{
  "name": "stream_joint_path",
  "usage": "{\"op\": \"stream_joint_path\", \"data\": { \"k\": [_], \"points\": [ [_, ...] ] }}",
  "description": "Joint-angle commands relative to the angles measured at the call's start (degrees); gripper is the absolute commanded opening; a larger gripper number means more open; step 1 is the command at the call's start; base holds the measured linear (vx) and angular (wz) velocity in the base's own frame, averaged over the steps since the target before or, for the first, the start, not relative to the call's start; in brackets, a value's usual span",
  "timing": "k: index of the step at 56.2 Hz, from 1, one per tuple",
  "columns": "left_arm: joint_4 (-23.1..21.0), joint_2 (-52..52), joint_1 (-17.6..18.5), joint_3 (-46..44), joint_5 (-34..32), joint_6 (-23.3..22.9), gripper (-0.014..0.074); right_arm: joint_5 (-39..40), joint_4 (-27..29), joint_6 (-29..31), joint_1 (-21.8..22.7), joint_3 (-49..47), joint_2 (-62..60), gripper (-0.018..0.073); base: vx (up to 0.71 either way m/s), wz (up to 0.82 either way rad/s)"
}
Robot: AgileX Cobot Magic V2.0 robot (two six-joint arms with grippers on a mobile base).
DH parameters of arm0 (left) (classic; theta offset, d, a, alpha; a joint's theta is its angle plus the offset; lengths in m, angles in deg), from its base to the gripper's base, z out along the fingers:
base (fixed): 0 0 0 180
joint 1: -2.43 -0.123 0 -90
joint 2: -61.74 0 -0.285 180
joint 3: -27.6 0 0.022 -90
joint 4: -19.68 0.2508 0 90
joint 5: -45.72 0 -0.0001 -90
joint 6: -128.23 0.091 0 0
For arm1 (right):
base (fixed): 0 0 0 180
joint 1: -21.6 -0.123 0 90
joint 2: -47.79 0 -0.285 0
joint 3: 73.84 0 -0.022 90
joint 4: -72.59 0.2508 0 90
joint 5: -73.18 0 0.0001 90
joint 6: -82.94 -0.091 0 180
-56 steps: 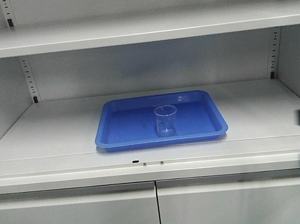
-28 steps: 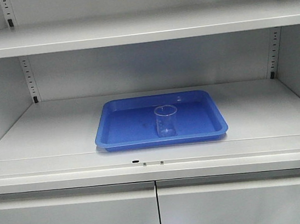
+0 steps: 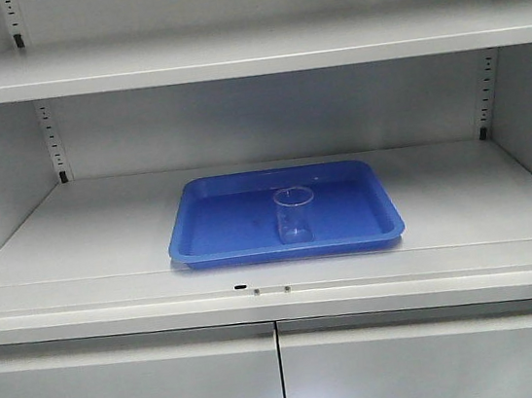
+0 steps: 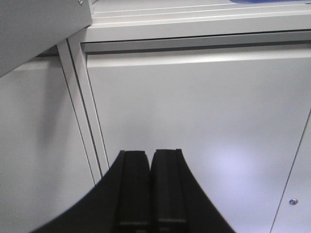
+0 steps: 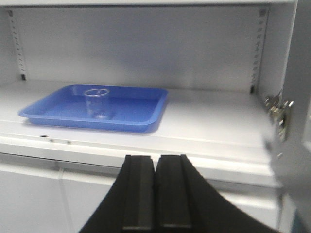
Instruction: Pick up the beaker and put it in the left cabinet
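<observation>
My left gripper [image 4: 149, 160] is pressed closed on nothing, facing the lower doors [image 4: 194, 136] of the left cabinet [image 3: 227, 52]; my right gripper [image 5: 155, 165] is likewise closed and empty. Beyond it, the beaker [image 3: 295, 215] stands upright in the blue tray [image 3: 221, 229] on the cabinet's shelf

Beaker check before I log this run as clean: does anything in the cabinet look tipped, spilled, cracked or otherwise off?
Nothing stands out. The beaker stands upright and looks empty inside the blue tray, which lies flat on the cabinet shelf. No spill or crack shows. Both grippers, left and right, are shut and hold nothing.
</observation>
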Motion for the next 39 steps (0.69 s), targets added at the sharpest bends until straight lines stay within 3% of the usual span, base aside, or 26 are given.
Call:
{"op": "stream_joint_path", "data": {
  "k": [1, 9, 13, 23, 29, 39],
  "points": [
    [-0.11, 1.01, 0.42, -0.54, -4.79, -0.2, 0.0004, 2.92, 8.08, 7.94, 1.06, 0.11, -0.21, -0.0006, 0.0, 0.0],
    [-0.11, 1.01, 0.42, -0.54, -4.79, -0.2, 0.0004, 3.03, 23.89, 33.4, 6.21, 6.91, -5.52, -0.0006, 0.0, 0.0],
    [-0.11, 1.01, 0.42, -0.54, -4.79, -0.2, 0.0004, 4.12, 30.82, 39.43, 10.54, 10.82, -9.42, -0.0006, 0.0, 0.0],
    [-0.11, 1.01, 0.42, -0.54, -4.79, -0.2, 0.0004, 7.42, 33.23, 35.8, 20.57, 20.99, -18.92, -0.0006, 0.0, 0.0],
    [-0.11, 1.01, 0.42, -0.54, -4.79, -0.2, 0.0004, 9.25, 33.1, 31.77, 22.07, 27.96, -21.29, -0.0006, 0.0, 0.0],
    [-0.11, 1.01, 0.42, -0.54, -4.79, -0.2, 0.0004, 4.4, 31.77, 26.69, 22.01, 27.94, -20.74, -0.0006, 0.0, 0.0]
  ]
}}
